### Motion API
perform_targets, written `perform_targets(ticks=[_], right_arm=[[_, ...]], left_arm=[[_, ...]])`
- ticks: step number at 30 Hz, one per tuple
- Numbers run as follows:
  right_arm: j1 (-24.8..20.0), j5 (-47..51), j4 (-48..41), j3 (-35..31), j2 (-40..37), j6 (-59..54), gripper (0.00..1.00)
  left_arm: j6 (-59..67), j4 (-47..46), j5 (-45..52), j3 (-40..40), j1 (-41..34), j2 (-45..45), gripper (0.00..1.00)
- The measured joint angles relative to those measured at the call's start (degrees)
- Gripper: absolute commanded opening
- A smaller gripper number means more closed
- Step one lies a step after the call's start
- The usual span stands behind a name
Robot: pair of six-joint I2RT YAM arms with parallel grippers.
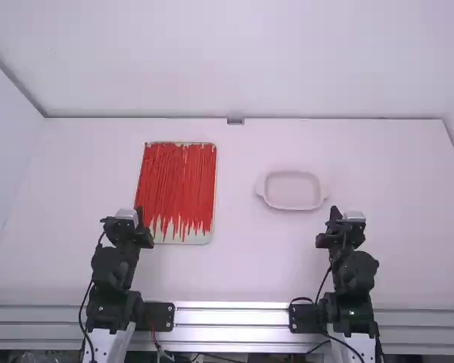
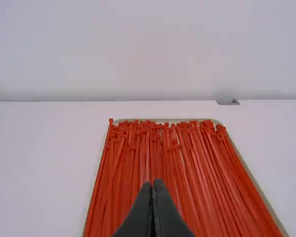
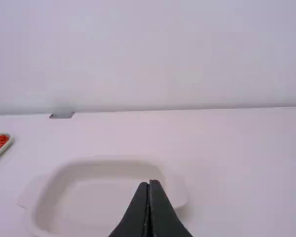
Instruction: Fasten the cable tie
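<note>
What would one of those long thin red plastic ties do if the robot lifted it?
Each thin red plastic cable tie would probably droop, being long and narrow. It looks light. Packed tightly side by side, neighbours may drag along.

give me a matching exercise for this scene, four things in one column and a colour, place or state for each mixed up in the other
Things
1. cable ties
2. dish
3. left gripper
4. bracket

Descriptions
A. white, empty, on the table right of its middle
B. grey, small, at the table's far edge
C. red, piled on a tray
D. black, fingers shut, at the tray's near end

Pairs: 1-C, 2-A, 3-D, 4-B
</note>
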Motion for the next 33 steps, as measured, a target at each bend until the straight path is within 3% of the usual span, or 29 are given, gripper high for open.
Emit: perform_targets(ticks=[8, 18, 33], right_arm=[[0.0, -0.1, 0.2, 0.0, 0.1, -0.1, 0.03], [0.5, -1.2, -1.9, 3.8, 7.0, 0.7, 0.13], [3.5, -5.1, -12.1, 20.0, 29.4, 3.6, 0.39]], left_arm=[[-0.1, 0.0, 0.0, 0.0, 0.0, 0.2, 0.03], [-1.1, -2.8, 0.1, 4.4, 0.0, 5.9, 0.14], [-3.2, -11.3, 5.6, 19.6, -0.2, 25.5, 0.39]])
